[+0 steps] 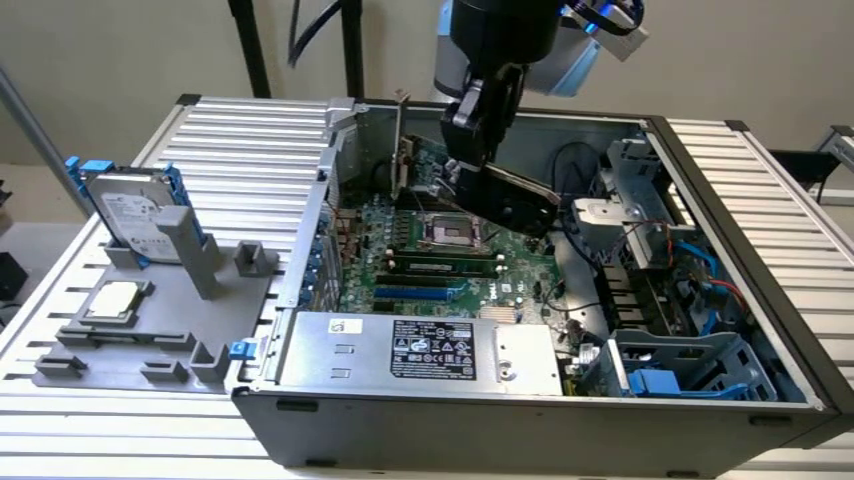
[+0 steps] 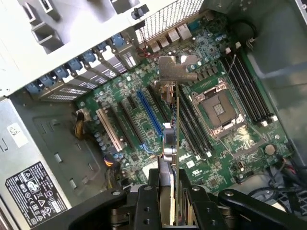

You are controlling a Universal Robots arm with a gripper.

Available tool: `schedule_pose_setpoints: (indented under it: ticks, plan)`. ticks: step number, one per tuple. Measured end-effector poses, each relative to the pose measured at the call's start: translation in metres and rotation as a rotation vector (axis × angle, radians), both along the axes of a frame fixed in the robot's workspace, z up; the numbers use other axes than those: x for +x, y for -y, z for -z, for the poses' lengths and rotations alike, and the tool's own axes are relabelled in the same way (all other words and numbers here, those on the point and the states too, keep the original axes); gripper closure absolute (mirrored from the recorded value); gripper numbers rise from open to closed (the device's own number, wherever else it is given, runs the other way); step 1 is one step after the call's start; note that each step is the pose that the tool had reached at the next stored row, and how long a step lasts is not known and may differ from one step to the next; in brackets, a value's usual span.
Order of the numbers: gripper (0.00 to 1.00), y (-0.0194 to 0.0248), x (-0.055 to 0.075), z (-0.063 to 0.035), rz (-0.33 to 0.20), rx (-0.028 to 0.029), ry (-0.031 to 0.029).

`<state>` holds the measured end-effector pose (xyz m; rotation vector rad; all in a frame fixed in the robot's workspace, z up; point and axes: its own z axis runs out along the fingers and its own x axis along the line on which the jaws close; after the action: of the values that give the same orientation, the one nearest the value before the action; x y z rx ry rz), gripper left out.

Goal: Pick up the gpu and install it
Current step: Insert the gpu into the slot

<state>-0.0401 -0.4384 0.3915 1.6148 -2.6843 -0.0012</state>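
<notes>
Closest to my wrist camera, the hand [image 2: 171, 194] is clenched on the gpu [image 2: 169, 143], held edge-on over the motherboard [image 2: 216, 160] inside the case [image 1: 534, 425], seemingly not seated in any slot.

Open computer case [image 1: 534, 425] on a ribbed counter [image 1: 240, 140] — spare parts parked beside it.
Below the pincer [image 1: 474, 165] lies the motherboard [image 1: 521, 270] with its empty CPU socket [image 1: 447, 232], and the power supply [image 1: 400, 350] sits further down the case. Well apart from the pincer, outside the case — a hard drive [image 1: 134, 210] stands in a grey holder [image 1: 160, 335], with a CPU chip [image 1: 114, 300] lying near it.
</notes>
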Motion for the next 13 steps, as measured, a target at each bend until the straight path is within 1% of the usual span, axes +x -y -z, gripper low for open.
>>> schedule_pose_setpoints:
  ticks: [13]
  plan:
    - [0.73,0.0000,0.0000,0.0085,-0.237,0.0000,0.0000]
